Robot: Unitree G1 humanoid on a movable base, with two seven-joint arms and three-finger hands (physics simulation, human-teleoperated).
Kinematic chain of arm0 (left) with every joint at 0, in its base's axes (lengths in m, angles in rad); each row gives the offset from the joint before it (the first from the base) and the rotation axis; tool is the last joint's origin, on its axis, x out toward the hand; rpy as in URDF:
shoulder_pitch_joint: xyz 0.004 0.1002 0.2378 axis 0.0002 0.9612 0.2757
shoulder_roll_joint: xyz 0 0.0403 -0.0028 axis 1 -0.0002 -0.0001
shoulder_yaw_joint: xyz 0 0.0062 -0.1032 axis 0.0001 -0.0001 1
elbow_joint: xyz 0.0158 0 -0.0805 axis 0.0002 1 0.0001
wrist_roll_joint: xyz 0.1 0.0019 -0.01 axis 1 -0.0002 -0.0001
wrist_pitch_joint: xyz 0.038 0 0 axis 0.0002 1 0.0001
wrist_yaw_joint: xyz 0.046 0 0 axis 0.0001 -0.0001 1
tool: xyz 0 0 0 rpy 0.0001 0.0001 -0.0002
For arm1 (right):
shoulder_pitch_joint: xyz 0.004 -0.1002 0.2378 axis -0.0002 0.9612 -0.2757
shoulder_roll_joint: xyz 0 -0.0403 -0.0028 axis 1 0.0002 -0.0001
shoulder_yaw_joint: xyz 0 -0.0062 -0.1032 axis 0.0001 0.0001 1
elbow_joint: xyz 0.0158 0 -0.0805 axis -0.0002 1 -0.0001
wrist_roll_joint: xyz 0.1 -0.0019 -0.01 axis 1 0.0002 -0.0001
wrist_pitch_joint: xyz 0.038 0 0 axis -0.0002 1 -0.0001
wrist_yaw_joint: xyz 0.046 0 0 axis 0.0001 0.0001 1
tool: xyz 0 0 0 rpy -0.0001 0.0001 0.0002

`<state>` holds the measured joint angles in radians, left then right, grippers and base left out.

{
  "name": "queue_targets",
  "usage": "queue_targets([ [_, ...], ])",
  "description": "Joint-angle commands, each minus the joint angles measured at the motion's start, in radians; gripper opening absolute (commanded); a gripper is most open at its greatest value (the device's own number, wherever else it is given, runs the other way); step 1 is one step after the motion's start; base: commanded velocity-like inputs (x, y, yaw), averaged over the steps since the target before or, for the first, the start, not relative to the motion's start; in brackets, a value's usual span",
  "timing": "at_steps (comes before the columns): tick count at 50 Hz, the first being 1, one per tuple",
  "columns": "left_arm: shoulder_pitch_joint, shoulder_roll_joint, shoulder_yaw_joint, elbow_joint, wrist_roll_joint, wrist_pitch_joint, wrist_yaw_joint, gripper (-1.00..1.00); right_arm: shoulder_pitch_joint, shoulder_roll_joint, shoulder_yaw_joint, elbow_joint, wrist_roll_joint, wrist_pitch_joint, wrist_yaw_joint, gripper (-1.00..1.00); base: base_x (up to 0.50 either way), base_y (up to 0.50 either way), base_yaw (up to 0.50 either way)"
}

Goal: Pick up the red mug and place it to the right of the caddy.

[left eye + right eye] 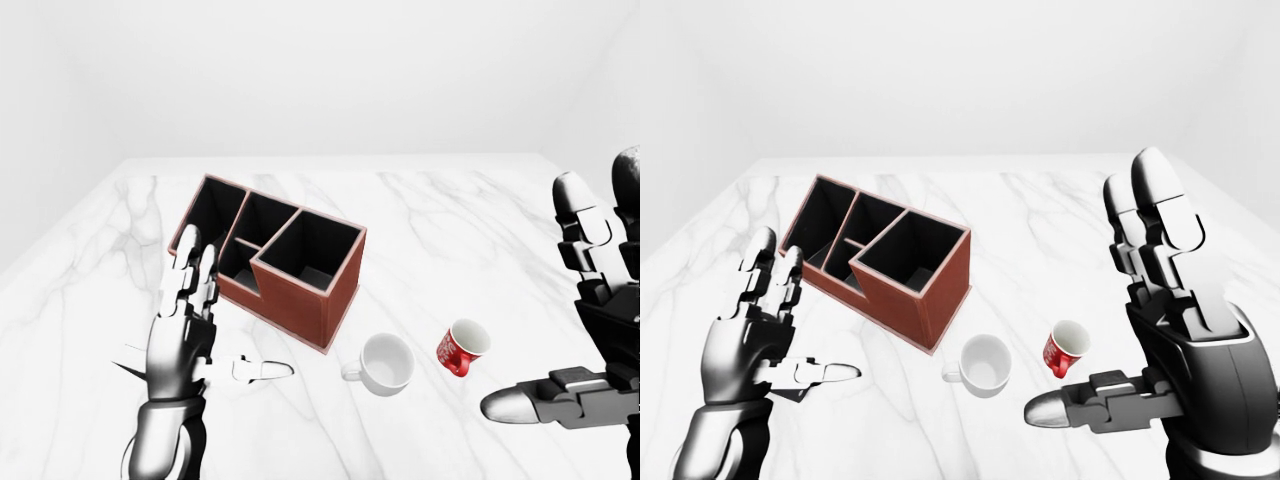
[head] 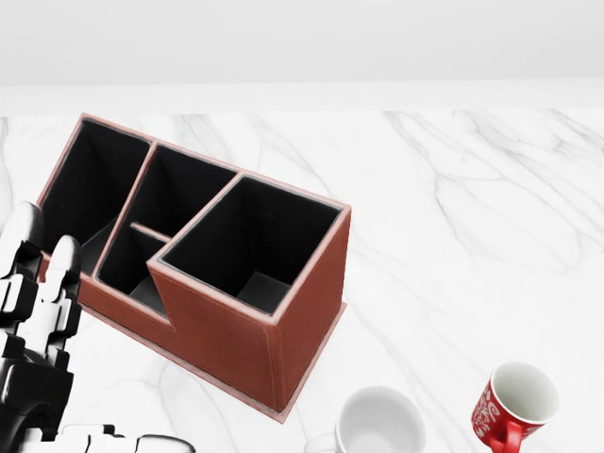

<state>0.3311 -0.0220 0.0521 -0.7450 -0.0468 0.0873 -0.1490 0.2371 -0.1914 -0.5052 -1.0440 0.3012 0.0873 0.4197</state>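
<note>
Marble table [image 1: 480, 210] bears caddy [image 1: 290, 265], red mug [image 1: 461, 346]; both hands spread open, holding nothing.

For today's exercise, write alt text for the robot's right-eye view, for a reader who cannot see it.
A small red mug and a white mug sit on a white marble table, right of a brown caddy with dark compartments. The robot's left hand and right hand are raised open, holding nothing.

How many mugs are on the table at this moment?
2. The white mug lies just below the caddy's right corner in the left-eye view; the red mug sits tilted to its right. None appears hidden.
</note>
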Motion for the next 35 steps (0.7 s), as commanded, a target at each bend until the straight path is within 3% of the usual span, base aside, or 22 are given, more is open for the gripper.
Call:
queue_targets([
  [1, 0.004, 0.006, -0.009, 0.001, -0.001, 0.000, 0.004, 1.00, -0.020, 0.002, -0.032, -0.003, -0.118, 0.000, 0.119, 1.00, 0.00, 0.00, 0.00],
  [9, -0.003, 0.005, -0.002, 0.014, -0.004, 0.000, 0.003, 1.00, -0.061, 0.085, -0.013, 0.039, -0.355, 0.000, 0.278, 1.00, 0.00, 0.00, 0.00],
  [19, 0.001, 0.001, 0.008, -0.001, -0.010, 0.000, -0.005, 1.00, -0.045, 0.124, -0.025, 0.161, -0.486, 0.000, 0.278, 1.00, 0.00, 0.00, 0.00],
  [35, 0.004, -0.004, 0.016, -0.010, -0.009, 0.000, -0.009, 1.00, -0.080, 0.092, -0.004, 0.344, -0.556, 0.000, 0.278, 1.00, 0.00, 0.00, 0.00],
])
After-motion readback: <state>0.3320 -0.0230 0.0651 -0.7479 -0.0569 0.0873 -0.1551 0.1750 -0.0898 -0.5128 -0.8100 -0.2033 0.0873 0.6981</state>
